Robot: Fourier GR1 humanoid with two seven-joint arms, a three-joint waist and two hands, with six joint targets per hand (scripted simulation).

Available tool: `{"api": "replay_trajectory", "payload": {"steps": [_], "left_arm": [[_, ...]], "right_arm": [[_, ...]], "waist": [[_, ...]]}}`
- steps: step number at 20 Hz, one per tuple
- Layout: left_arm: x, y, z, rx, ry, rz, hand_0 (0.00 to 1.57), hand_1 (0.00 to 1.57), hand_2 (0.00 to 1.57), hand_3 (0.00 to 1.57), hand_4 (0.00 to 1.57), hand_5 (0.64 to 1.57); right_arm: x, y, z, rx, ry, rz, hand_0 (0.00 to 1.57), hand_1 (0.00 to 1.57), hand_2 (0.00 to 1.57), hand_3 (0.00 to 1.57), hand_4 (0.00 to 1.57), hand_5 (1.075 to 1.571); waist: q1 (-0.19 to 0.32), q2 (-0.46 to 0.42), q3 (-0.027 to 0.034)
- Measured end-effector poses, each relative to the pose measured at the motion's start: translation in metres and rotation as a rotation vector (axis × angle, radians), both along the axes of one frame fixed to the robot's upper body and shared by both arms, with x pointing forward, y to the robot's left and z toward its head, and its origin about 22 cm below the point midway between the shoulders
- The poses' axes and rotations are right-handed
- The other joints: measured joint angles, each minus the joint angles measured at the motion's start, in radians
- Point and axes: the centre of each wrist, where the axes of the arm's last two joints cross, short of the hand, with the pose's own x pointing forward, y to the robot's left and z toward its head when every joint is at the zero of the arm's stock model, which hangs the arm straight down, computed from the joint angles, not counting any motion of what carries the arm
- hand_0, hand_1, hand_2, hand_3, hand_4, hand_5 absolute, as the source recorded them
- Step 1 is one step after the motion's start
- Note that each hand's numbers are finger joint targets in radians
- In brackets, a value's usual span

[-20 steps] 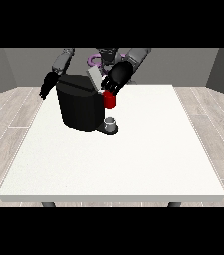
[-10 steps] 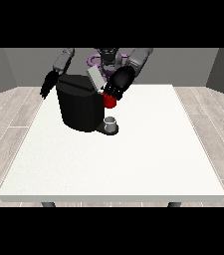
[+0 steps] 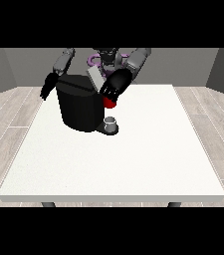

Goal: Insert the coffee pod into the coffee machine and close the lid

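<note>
On the white counter (image 3: 133,164) one black coffee machine (image 3: 79,107) is standing; two hands are showing, the hand at the view's right (image 3: 114,85) touching a red thing at the machine (image 3: 109,103), the hand at the view's left (image 3: 49,85) hanging beside it; whether their fingers are apart or together cannot be told.

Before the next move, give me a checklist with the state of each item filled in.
1. Coffee machine upright on the white table: ok.
2. Lid closed: not ok, the grey flap stands tilted up.
3. Hand at the view's right at the top of the machine, beside the lid: ok.
4. Hand at the view's left apart from the lid, beside the machine: ok.
5. Pod seated in the machine: cannot tell, only a red thing at the machine shows.
6. Grey thing on the machine's base: ok.
</note>
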Motion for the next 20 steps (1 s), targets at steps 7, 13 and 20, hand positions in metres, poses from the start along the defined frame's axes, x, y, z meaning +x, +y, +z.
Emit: {"api": "replay_trajectory", "payload": {"steps": [7, 13, 20], "left_arm": [[-0.002, 0.005, 0.011, 0.009, -0.057, -0.012, 1.22, 1.22, 1.17, 0.89, 0.00, 1.571], [-0.005, 0.010, 0.027, 0.060, -0.109, -0.016, 0.81, 0.81, 0.91, 0.66, 0.00, 1.571], [-0.008, 0.021, 0.031, 0.099, -0.153, 0.020, 0.00, 0.00, 0.59, 0.46, 0.00, 1.571]], "right_arm": [[0.003, 0.001, 0.007, -0.010, -0.018, 0.004, 0.00, 0.00, 0.00, 0.00, 0.07, 1.571], [0.008, 0.002, 0.013, -0.025, -0.040, 0.002, 0.00, 0.00, 0.00, 0.00, 0.19, 1.571], [0.006, 0.000, 0.010, -0.034, -0.033, 0.000, 0.00, 0.00, 0.00, 0.00, 0.20, 1.571]], "waist": [[-0.003, 0.025, 0.0008], [-0.007, 0.052, 0.0008], [-0.011, 0.049, 0.0017]]}}
